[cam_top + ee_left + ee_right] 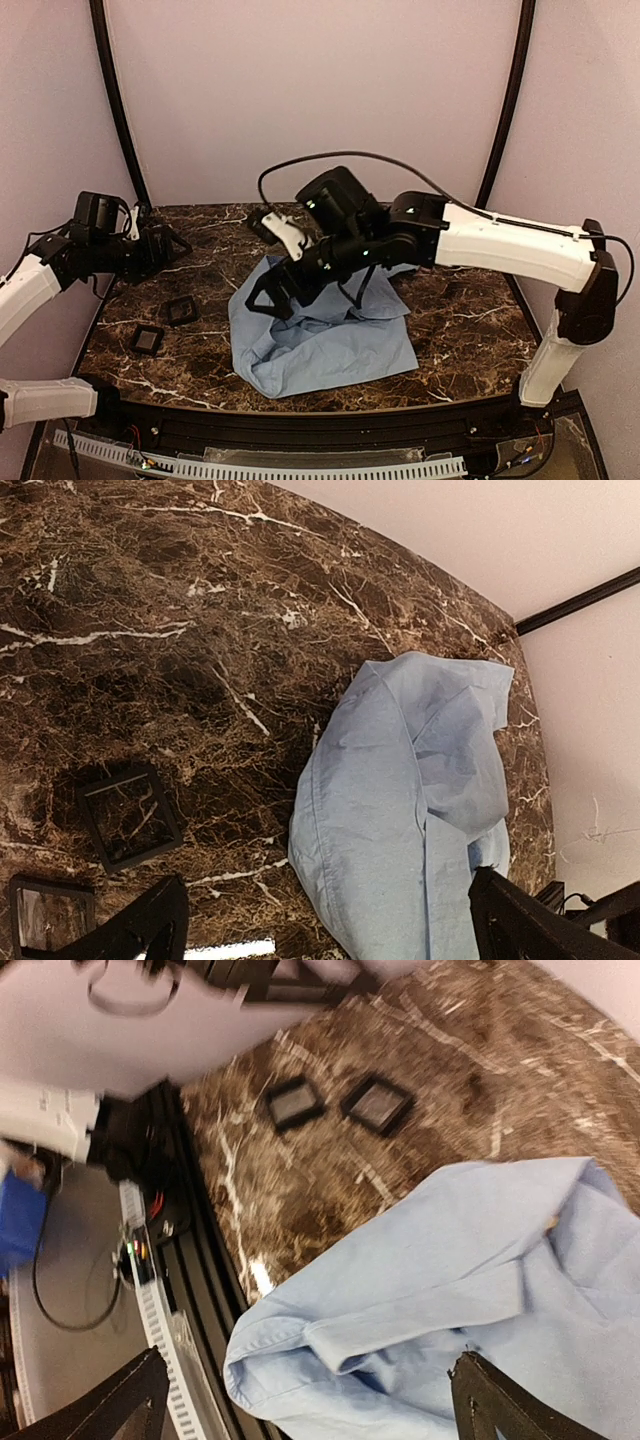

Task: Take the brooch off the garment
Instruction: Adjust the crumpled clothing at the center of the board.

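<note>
Right wrist view is giving only a tiny orange speck that may be the brooch (pixel 548 1222), sitting at a fold of the crumpled garment (pixel 440 1280), ahead and right of the right end effector (pixel 310 1415), which is hovering over it, fingers spread and empty. The left end effector (pixel 168 245), also spread, is sitting well apart, so the right is nearer.

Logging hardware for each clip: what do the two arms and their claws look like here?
Both arms have white shell links joined by black joints. The right arm carries a black cable arching over its black wrist housing. The left arm has thin black cables near its wrist. The left claw and right claw are black, with triangular fingers.
</note>
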